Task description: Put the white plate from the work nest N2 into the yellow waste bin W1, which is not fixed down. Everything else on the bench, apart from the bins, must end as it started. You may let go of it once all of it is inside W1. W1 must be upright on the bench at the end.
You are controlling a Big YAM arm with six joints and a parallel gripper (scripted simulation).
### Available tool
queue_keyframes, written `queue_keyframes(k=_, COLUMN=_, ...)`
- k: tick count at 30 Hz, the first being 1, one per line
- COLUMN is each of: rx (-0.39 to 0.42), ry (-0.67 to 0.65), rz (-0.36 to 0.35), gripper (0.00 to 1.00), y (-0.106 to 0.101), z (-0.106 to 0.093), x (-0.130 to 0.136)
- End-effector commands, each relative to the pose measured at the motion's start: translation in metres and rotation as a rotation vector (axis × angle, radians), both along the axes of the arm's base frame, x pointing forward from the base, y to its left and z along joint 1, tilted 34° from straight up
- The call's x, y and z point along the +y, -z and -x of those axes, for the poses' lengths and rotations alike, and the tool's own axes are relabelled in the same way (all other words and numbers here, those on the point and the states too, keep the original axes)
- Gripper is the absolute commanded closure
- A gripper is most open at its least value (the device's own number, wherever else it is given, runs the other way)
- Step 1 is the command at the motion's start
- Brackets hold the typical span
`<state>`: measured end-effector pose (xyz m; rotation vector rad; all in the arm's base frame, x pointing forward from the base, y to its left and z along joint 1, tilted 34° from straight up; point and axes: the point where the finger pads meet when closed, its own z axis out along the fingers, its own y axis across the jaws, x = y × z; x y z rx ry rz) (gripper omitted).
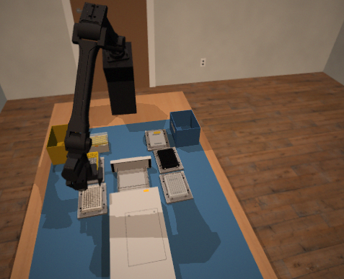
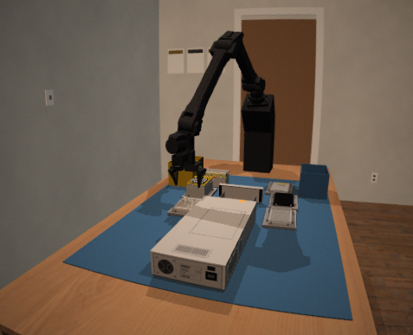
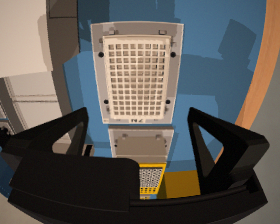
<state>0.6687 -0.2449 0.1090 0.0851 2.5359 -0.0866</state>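
A white well plate [image 1: 91, 198] lies in a grey nest on the left of the blue mat, next to the big white instrument. It fills the upper middle of the wrist view [image 3: 136, 78]. My gripper [image 1: 81, 187] hangs above the yellow tip box just behind the plate, fingers wide open and empty. In the exterior view the gripper [image 2: 186, 181] is clearly above the bench. In the wrist view the gripper's [image 3: 138, 118] two fingers stand to either side of the plate's near edge. The yellow waste bin [image 1: 58, 148] stands upright at the left edge of the bench, behind the arm.
A large white instrument [image 1: 138, 229] lies in the middle front, with an open drawer [image 1: 131, 173] behind it. Two yellow tip boxes [image 1: 99, 139] sit near the bin. On the right are a lidded plate [image 1: 156, 138], a black plate [image 1: 168, 158], another white plate [image 1: 175, 185] and a blue bin [image 1: 184, 127].
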Motion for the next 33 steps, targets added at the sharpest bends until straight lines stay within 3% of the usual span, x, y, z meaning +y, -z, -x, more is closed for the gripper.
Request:
queue_keyframes(k=1, rx=-0.018, ry=-0.005, rz=0.006, gripper=0.0, y=0.001, z=-0.016, x=0.003)
queue_keyframes(k=21, rx=-0.002, ry=0.004, rz=-0.003, gripper=0.0, y=0.024, z=-0.023, x=0.0)
queue_keyframes(k=33, rx=-0.019, ry=0.001, rz=0.003, gripper=0.0, y=0.031, z=-0.037, x=-0.001)
